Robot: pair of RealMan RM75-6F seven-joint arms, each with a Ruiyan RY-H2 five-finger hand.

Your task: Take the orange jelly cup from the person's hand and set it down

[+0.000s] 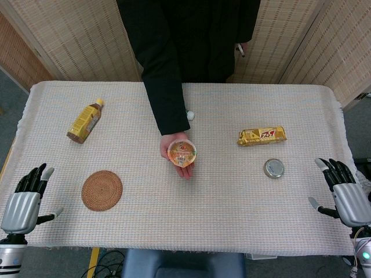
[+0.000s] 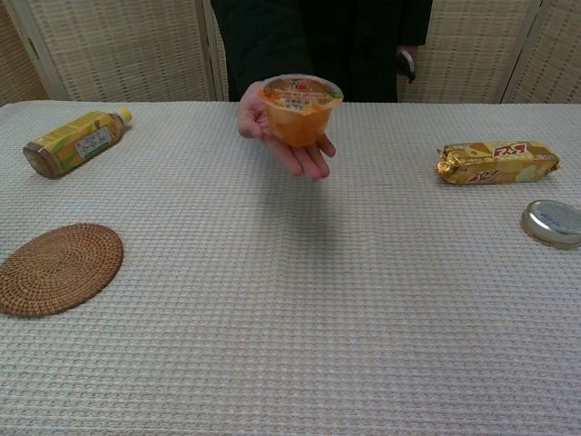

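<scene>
An orange jelly cup [image 1: 182,151] [image 2: 299,109] with a printed lid rests on the person's open palm [image 1: 184,167] [image 2: 304,154], held above the middle of the table. My left hand [image 1: 24,200] lies at the table's near left corner, fingers spread and holding nothing. At the near right corner my right hand [image 1: 343,192] lies likewise, fingers apart and empty. Both hands are far from the cup. Neither hand shows in the chest view.
A yellow tea bottle [image 1: 84,120] [image 2: 74,141] lies on its side at the far left. A round woven coaster [image 1: 102,190] [image 2: 58,268] sits near my left hand. A gold snack packet [image 1: 261,136] [image 2: 496,161] and a small round tin [image 1: 273,168] [image 2: 553,222] lie at the right.
</scene>
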